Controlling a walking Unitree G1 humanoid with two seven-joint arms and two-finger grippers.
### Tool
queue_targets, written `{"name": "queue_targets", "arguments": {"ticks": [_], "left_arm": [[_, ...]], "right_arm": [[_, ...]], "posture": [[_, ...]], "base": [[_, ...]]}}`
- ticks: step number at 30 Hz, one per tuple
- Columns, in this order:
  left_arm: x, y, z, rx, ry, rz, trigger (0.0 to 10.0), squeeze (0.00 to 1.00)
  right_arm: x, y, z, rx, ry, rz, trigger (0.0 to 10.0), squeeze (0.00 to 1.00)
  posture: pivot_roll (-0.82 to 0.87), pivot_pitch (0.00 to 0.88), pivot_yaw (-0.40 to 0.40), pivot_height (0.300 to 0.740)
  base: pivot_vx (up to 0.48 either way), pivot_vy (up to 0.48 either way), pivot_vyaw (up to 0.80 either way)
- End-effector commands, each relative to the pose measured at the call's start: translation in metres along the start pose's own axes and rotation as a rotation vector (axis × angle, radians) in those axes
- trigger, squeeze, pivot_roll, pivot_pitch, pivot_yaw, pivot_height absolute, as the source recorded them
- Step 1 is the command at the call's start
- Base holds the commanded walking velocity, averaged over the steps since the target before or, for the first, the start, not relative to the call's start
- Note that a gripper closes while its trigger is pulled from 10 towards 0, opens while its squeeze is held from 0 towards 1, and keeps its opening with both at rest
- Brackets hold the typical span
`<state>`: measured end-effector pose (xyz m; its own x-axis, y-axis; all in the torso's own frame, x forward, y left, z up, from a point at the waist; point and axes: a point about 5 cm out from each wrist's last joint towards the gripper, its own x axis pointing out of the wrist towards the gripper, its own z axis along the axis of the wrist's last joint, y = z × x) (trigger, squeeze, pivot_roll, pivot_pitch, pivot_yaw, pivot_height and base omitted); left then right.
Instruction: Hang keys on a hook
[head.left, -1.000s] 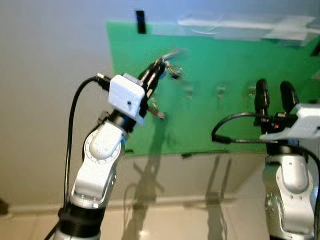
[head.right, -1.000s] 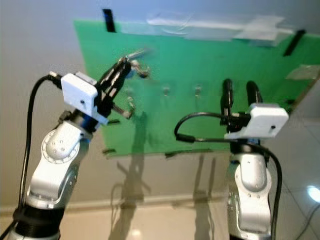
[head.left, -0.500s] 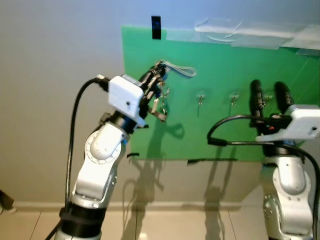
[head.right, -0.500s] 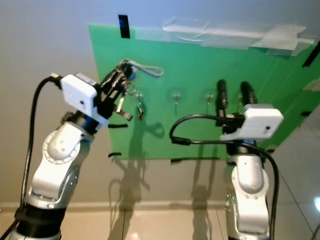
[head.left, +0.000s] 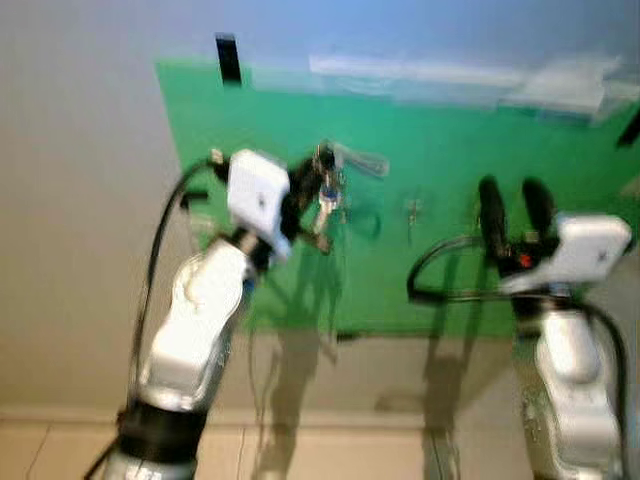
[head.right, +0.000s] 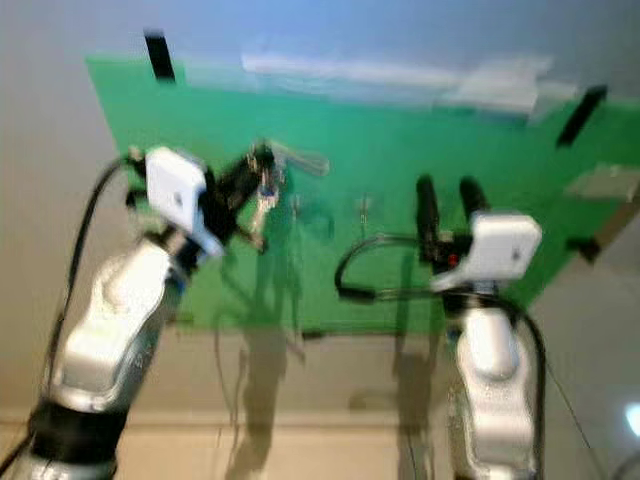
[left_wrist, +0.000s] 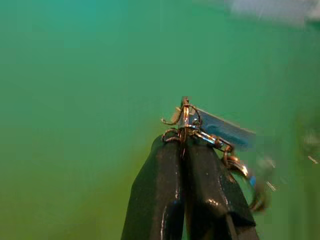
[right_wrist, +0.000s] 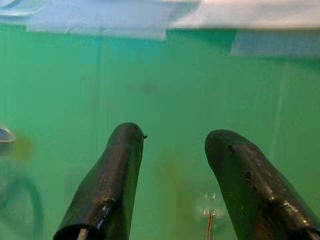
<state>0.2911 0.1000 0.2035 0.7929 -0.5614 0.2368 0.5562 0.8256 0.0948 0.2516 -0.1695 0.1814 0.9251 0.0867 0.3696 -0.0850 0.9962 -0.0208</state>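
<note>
Both views shifted, blurred; left claw (left_wrist: 182, 145) still clamps keys (left_wrist: 220, 142) against green board (head.left: 440, 250); right claw (right_wrist: 172, 150) apart.

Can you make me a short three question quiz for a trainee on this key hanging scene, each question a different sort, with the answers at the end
1. True or false: the right gripper is clamped on the keys.
2. Multiple choice: what colour is the board that carries the hook? A red, B green, C white.
3. Fill in: the left gripper has its fingers ___ on the key ring.

Key
1. False. The right gripper stands open with nothing between its fingers, raised in front of the board; the left gripper holds the keys.
2. B, green.
3. Shut. The two black fingers are pressed together, with the ring and keys sticking out at their tips, close to the board.
</note>
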Motion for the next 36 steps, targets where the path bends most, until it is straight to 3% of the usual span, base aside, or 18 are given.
{"name": "queue_targets", "arguments": {"ticks": [1,6,8,13,18,20,25,28,36], "left_arm": [[0.001,-0.005,0.002,-0.053,0.009,-0.070,10.0,0.00],[-0.004,-0.012,0.002,-0.209,0.068,-0.280,10.0,0.00],[-0.009,-0.015,0.003,-0.212,0.107,-0.371,10.0,0.00],[-0.014,-0.016,0.007,-0.199,0.138,-0.467,10.0,0.00],[-0.022,-0.014,0.009,-0.262,0.210,-0.591,10.0,0.00],[-0.021,-0.010,0.007,-0.272,0.223,-0.592,10.0,0.00],[-0.020,0.002,0.004,-0.352,0.242,-0.546,10.0,0.00],[-0.021,0.006,0.000,-0.381,0.243,-0.507,10.0,0.00],[-0.018,0.015,-0.014,-0.488,0.259,-0.444,10.0,0.00]], "right_arm": [[-0.001,-0.002,-0.001,0.011,0.013,0.000,10.0,0.00],[-0.003,0.001,-0.004,0.020,0.028,0.021,10.0,0.00],[-0.005,0.001,-0.005,0.020,0.032,0.020,10.0,0.00],[-0.007,0.000,-0.006,0.018,0.040,0.014,10.0,0.00],[-0.011,0.001,-0.008,0.020,0.049,0.015,10.0,0.00],[-0.013,0.002,-0.008,0.027,0.049,0.031,10.0,0.00],[-0.049,-0.016,-0.021,-0.041,0.178,0.120,10.0,0.00],[-0.061,-0.024,-0.029,-0.049,0.238,0.129,10.0,0.00],[-0.067,-0.015,-0.028,-0.033,0.232,0.215,10.0,0.00]], "posture": [[-0.03,0.000,-0.011,0.740],[-0.04,0.000,-0.002,0.740],[-0.04,0.000,0.004,0.740],[-0.04,0.000,0.010,0.740],[-0.04,0.000,0.014,0.740],[-0.04,0.000,0.014,0.740],[-0.07,0.000,0.010,0.740],[-0.08,0.000,0.005,0.740],[-0.08,0.000,0.004,0.740]], "base": [[0.000,0.000,0.00],[0.000,0.000,0.00],[0.000,0.000,0.00],[0.000,0.000,0.00],[0.000,0.000,0.00],[0.000,0.000,0.00],[0.000,0.000,0.00],[0.000,0.000,0.00],[0.000,0.000,0.00]]}}
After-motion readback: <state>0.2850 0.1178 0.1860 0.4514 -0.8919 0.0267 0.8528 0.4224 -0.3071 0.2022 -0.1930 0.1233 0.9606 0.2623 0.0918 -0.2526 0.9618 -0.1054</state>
